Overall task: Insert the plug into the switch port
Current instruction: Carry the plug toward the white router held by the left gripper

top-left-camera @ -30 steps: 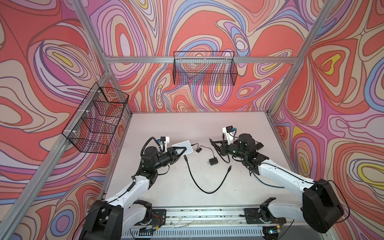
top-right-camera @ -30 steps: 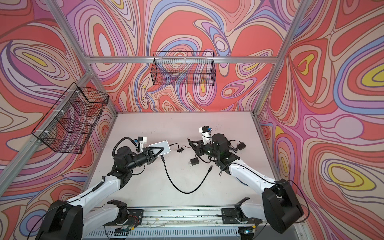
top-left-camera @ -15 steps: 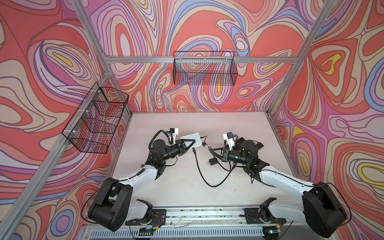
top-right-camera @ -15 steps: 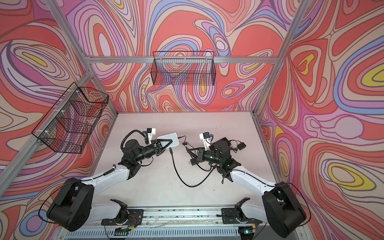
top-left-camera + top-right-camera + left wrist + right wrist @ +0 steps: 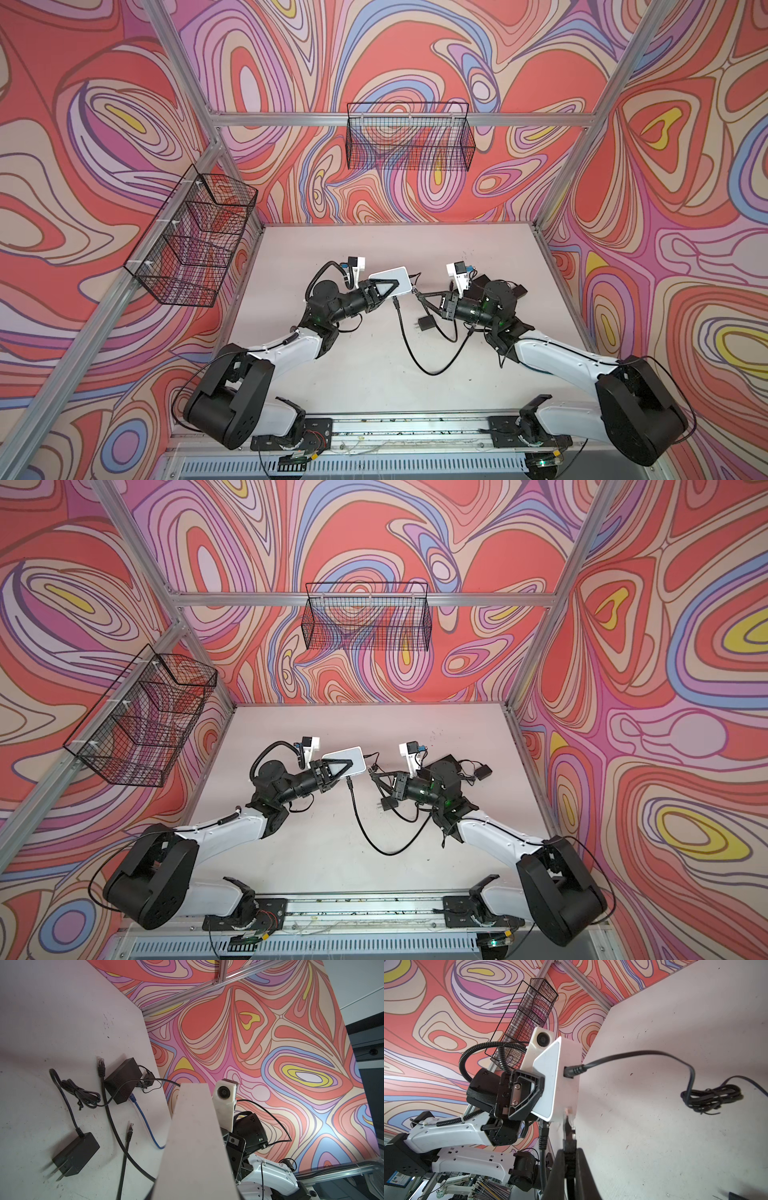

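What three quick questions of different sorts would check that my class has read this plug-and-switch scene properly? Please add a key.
1. True or false: the left gripper is open and clear of the switch.
2. What is the right gripper shut on? A nothing, B the plug, C the switch.
3. How many wire baskets hang on the walls?

Key:
1. False. It is shut on the switch and holds it up.
2. B. The plug's tip is right at the switch's edge.
3. Two.
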### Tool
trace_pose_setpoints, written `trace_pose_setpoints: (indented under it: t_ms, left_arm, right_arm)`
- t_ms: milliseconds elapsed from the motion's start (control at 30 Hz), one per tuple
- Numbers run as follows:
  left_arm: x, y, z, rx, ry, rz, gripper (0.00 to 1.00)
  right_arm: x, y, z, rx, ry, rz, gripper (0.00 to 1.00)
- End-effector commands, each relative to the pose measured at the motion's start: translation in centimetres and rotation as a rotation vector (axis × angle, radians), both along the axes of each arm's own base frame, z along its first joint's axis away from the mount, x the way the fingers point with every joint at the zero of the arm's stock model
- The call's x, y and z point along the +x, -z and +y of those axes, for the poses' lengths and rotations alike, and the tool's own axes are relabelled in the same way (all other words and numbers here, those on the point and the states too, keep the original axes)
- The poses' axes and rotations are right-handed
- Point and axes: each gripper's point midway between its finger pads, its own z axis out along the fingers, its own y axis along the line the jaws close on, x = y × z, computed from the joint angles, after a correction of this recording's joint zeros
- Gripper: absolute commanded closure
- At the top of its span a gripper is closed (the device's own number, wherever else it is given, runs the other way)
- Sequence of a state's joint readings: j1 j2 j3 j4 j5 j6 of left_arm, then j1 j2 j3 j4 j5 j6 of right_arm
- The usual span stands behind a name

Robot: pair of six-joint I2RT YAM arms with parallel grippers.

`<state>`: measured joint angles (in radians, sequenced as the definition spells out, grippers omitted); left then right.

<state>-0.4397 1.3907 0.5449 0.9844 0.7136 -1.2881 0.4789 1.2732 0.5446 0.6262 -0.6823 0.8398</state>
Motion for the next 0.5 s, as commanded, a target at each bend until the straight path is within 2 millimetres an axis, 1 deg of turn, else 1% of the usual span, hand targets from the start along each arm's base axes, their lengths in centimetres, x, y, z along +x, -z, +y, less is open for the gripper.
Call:
trace_pose_setpoints:
  t_ms: [0, 167, 300, 467]
  left_arm:
    - [0.4, -2.6, 0.0, -0.063, -0.016, -0.088, 0.96]
    - [1.1, -3.3, 0.2, -0.101, -0.052, -0.099, 0.97]
    - [1.4, -3.8, 0.0, -0.111, -0.057, -0.111, 0.97]
    - [1.3, -3.5, -0.7, -0.108, -0.047, -0.104, 0.97]
  right_arm:
    - [-0.4, 0.2, -0.2, 0.014, -0.004, 0.006, 1.00]
    - [-1.0, 0.6, -0.5, 0.019, 0.001, 0.014, 1.00]
    - [-1.3, 0.6, -0.7, 0.024, 0.003, 0.015, 1.00]
    - [-1.2, -0.3, -0.5, 0.047, -0.008, 0.007, 1.00]
